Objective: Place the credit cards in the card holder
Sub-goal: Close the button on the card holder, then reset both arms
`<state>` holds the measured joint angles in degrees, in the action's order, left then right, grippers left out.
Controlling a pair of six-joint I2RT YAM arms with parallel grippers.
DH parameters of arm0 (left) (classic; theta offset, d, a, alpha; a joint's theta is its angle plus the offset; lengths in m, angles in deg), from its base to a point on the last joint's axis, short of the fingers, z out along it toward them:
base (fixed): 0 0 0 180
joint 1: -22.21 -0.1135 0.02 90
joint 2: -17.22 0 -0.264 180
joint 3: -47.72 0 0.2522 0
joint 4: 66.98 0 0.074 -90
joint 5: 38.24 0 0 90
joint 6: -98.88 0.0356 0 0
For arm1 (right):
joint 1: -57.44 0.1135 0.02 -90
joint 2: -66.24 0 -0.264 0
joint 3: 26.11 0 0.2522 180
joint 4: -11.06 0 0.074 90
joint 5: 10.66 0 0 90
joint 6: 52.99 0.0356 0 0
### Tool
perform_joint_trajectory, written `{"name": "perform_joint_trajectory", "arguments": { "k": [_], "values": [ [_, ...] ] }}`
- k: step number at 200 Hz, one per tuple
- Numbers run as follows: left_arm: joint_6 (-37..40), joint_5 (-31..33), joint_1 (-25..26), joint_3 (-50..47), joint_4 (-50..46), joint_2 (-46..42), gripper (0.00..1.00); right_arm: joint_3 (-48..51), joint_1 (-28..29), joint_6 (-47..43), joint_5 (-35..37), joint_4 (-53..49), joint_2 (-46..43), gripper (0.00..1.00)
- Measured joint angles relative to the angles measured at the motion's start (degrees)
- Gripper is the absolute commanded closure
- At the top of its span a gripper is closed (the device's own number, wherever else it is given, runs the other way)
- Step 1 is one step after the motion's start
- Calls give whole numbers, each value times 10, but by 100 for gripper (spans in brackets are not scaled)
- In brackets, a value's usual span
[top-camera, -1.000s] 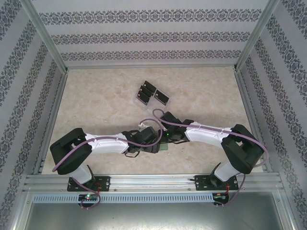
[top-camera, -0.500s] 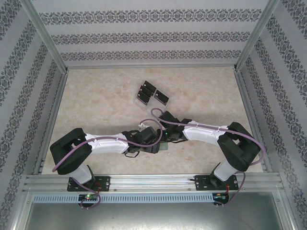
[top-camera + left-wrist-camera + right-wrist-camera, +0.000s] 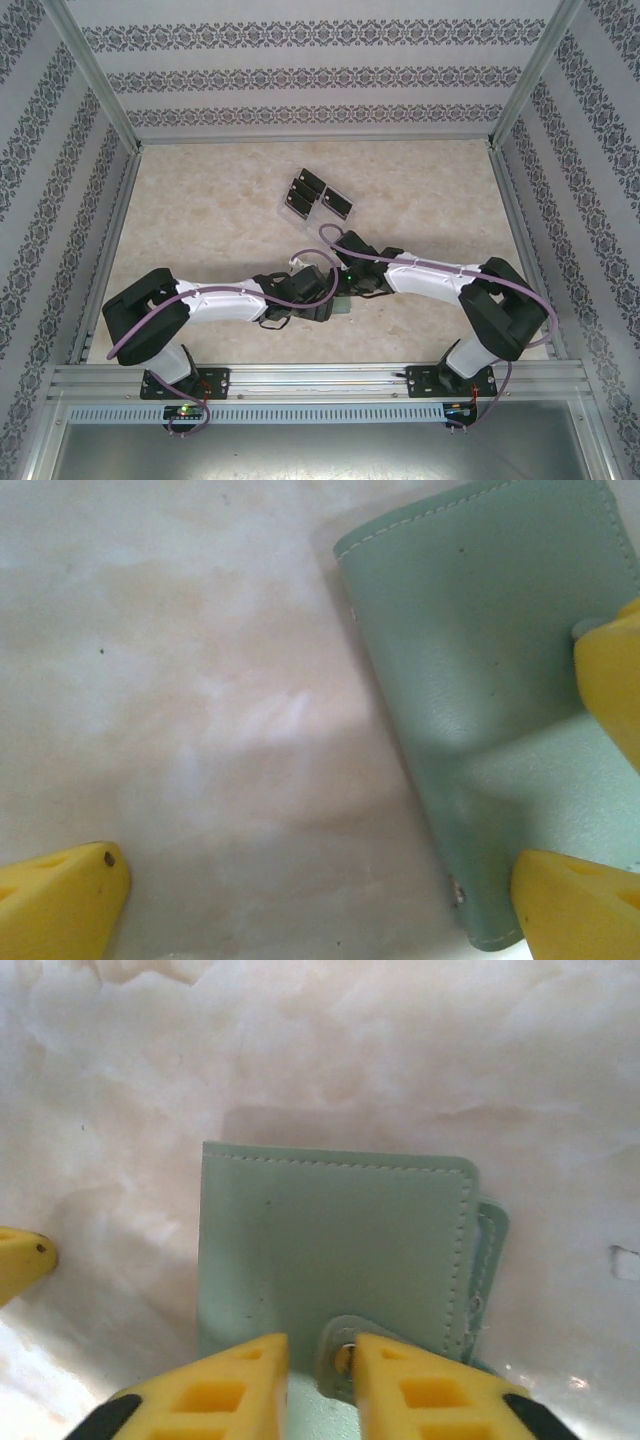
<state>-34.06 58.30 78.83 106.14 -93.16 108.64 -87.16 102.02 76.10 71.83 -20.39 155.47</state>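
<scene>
The grey-green card holder lies folded on the marble table, mostly hidden under both grippers in the top view. My right gripper stands over its clasp, jaws slightly apart. The clasp tab sits between them against the right finger, with a gap to the left finger. My left gripper is wide open, low over the table. Its right finger is over the holder's edge. The black credit cards lie at the back of the table, away from both grippers.
The cards rest in a clear plastic tray behind the grippers. The right gripper's yellow finger shows in the left wrist view. Aluminium frame rails and patterned walls close in the table.
The right gripper's jaws have parted slightly around the clasp tab. Both arms have barely moved, and the left gripper stays wide open.
</scene>
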Motion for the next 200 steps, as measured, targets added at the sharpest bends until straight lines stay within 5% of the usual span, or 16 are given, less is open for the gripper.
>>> {"name": "perform_joint_trajectory", "arguments": {
  "k": [59,129,145,200],
  "values": [
    [-6,0,0,-1,4,-4,0,-28,-17,3,-25,-38,-79,44],
    [5,15,-15,14,-36,-106,0,-28,-128,5,2,-83,-243,14],
    [14,23,-43,30,-48,-144,0,-28,-163,-3,10,-90,-274,2],
    [85,67,-240,35,-72,-284,0,-30,-264,-47,105,-108,-323,2]
  ]
}}
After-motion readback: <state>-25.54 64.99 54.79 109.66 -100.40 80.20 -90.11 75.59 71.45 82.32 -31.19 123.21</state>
